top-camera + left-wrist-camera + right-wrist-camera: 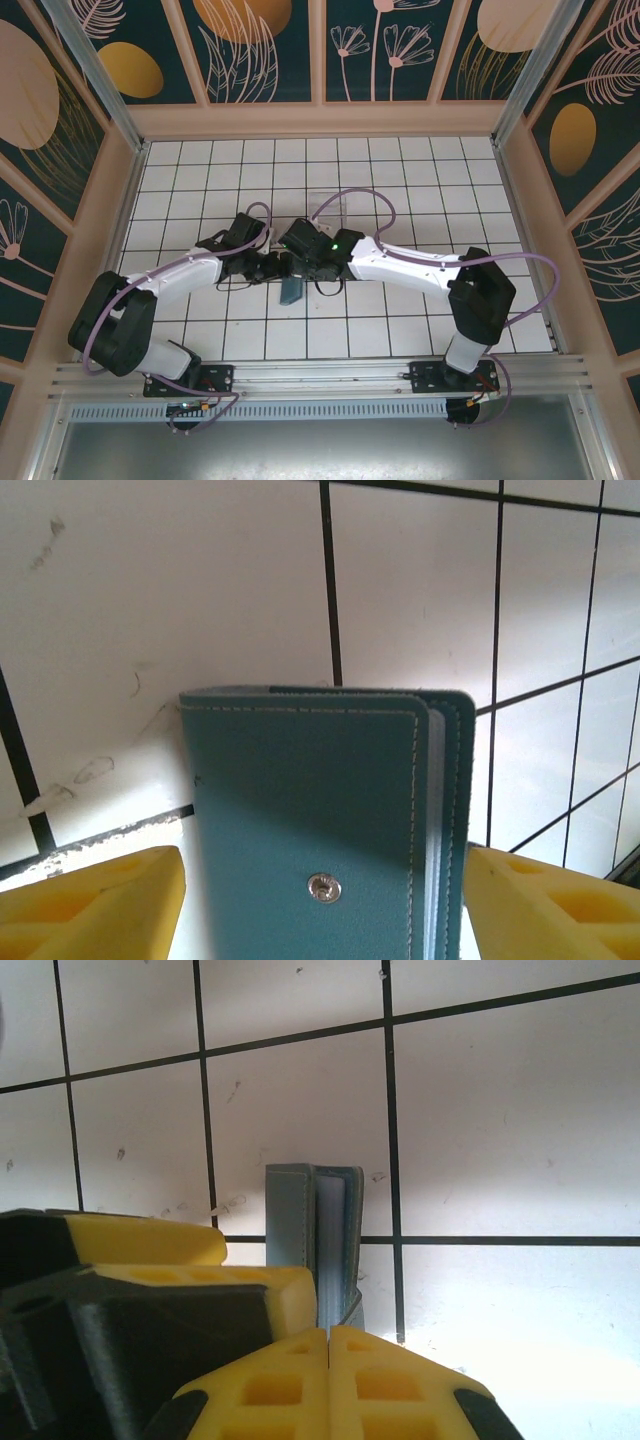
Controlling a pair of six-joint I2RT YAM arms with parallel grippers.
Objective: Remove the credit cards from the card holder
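Left claw (324,880) spread, yellow fingers (90,905) flanking the teal wallet (310,780), its lower part cut off, silver snap (323,887) unmarked, right claw (330,1345) pressed together at the wallet's pale inner leaves (330,1250), too blurred to identify, any pinch hidden, white tiled desk (150,600) behind.

Nothing legible appears in any of the three views. The card holder (320,820) has a teal cover with pale stitching and a plain metal snap (323,887), and neither carries lettering or a logo. The wall panels (250,45) around the table bear painted plants and round shapes, with no words or numbers among them.
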